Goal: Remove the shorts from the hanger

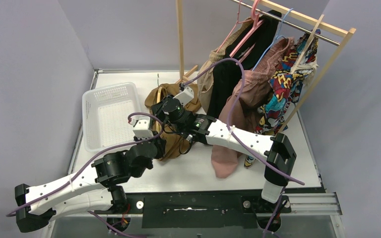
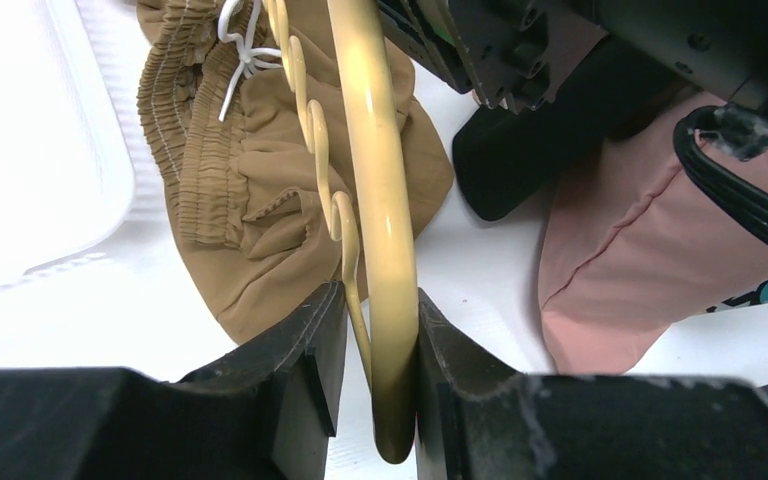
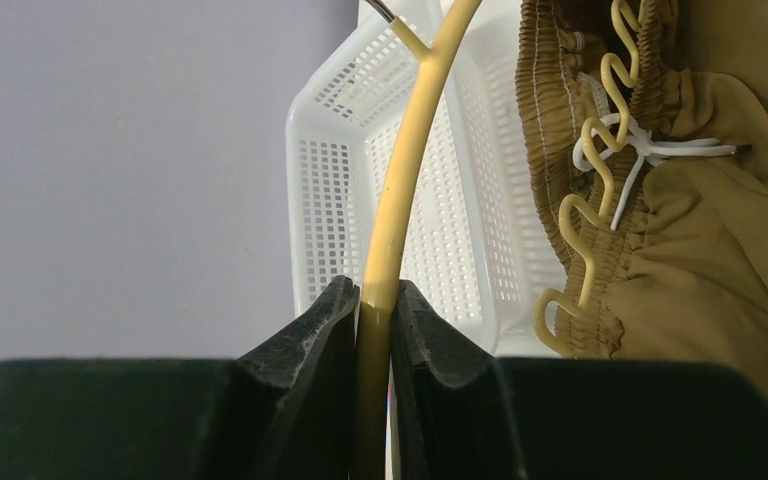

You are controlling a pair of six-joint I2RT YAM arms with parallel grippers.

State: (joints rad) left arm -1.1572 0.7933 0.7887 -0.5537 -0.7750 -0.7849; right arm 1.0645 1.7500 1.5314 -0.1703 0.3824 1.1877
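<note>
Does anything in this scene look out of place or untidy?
Yes. The olive-brown shorts lie crumpled on the table, the yellow hanger held above them. The dusty pink shorts sag from the rack, far lower than the clothes beside them.

Hanger runs off the top edge (right wrist view)

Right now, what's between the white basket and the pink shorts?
The olive-brown shorts and the yellow hanger held above them; the top view shows it.

Olive-brown shorts in heap on table, cream hanger held above them.
</note>
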